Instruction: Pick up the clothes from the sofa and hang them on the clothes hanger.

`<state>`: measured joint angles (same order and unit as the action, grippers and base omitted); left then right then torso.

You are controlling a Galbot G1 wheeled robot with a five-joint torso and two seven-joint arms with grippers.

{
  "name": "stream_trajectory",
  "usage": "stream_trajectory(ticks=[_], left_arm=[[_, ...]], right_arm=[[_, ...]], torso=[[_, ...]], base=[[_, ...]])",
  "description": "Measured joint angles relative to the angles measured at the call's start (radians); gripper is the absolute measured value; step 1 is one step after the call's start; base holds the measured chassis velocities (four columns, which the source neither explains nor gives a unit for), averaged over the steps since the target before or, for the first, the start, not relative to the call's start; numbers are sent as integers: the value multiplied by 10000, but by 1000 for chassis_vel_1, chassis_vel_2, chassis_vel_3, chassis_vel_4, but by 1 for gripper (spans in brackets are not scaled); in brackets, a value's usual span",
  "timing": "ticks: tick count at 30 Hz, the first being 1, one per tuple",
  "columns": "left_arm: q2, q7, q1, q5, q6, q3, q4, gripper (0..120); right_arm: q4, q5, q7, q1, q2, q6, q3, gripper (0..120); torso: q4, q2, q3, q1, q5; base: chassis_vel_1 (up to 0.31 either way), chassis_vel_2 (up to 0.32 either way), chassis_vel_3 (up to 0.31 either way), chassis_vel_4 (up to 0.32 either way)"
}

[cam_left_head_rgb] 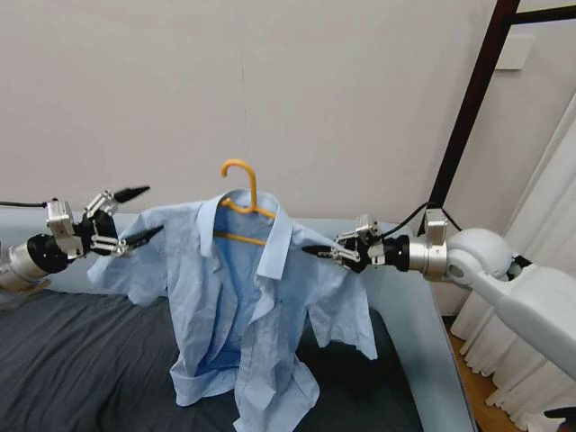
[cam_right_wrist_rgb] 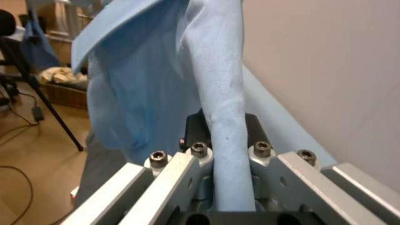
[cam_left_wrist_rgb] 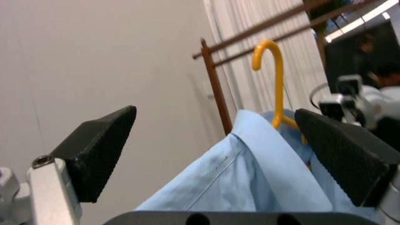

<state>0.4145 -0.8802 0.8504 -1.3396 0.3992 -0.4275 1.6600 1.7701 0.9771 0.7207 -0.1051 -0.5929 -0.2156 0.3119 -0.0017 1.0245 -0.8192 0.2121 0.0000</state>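
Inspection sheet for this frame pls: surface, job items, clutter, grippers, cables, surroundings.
Surface: sofa, dark seat cushion, pale frame; the shirt's hem reaches down to it.
Job's things: light blue shirt on the yellow hanger, held up between the arms; hanger not yet on the dark rack post at the right.
Clutter: black stand leg on the floor beside the sofa.
Grippers: left gripper open, fingers either side of one shoulder's edge; right gripper shut on the other shoulder.
Cables: right wrist cable and left wrist cable, both black and off the shirt.
Surroundings: plain wall, white curtain.
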Motion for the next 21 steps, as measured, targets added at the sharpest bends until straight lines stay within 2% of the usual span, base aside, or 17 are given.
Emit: stream_trajectory(ticks=[1, 2, 4, 5, 9, 10, 12, 14, 15, 17, 21], left_arm=[[244, 610, 164, -149, 25, -12, 450, 100], [513, 1299, 370, -153, 27, 9, 1003, 100], [849, 1773, 586, 170, 44, 138, 1639, 100], [849, 1773, 586, 170, 44, 138, 1639, 100], [1503, 2142, 901, 1004, 97, 567, 2528, 100], [1503, 2142, 901, 1004, 97, 567, 2528, 100], [1858, 2394, 1123, 1744, 87, 871, 2813, 100], [2144, 2739, 1440, 2593, 102, 1148, 3033, 100], [2144, 2739, 1440, 2593, 102, 1148, 3033, 100], [2424, 3104, 1652, 3255, 104, 1561, 3224, 100], [3034, 4071, 1405, 4014, -45, 2957, 3510, 100]], right_arm=[[277, 105, -134, 177, 296, -202, -78, 1], [665, 318, -332, 399, 776, -441, -148, 1], [1251, 725, -824, 675, 1535, -887, -177, 1], [1251, 725, -824, 675, 1535, -887, -177, 1], [2364, 1766, -2128, 138, 3053, -1537, -986, 1], [2364, 1766, -2128, 138, 3053, -1537, -986, 1], [2801, 2125, -2568, -286, 3667, -1726, -1404, 1], [3028, 2394, -3013, -465, 3903, -1814, -1515, 1], [3028, 2394, -3013, -465, 3903, -1814, -1515, 1], [3168, 2586, -3513, -548, 3941, -1825, -1506, 1], [3376, 2889, -4264, -666, 3906, -1823, -1379, 1]], torso=[[6, -1, -1, 0, 0], [2, 0, 0, 0, -1], [1, 1, 1, 0, 3], [1, 1, 1, 0, 3], [-4, 1, 2, -1, 4], [-4, 1, 2, -1, 4], [-6, 2, 2, -2, 4], [-4, 2, 2, -2, 2], [-4, 2, 2, -2, 2], [8, 1, 1, -2, 3], [2, 1, 0, -1, 1]], base=[[0, 0, 0, 0], [0, 0, 0, 0], [0, 0, 0, 0], [0, 0, 0, 0], [0, 0, 0, 0], [0, 0, 0, 0], [0, 0, 0, 0], [0, 0, 0, 0], [0, 0, 0, 0], [0, 0, 0, 0], [0, 0, 0, 0]])
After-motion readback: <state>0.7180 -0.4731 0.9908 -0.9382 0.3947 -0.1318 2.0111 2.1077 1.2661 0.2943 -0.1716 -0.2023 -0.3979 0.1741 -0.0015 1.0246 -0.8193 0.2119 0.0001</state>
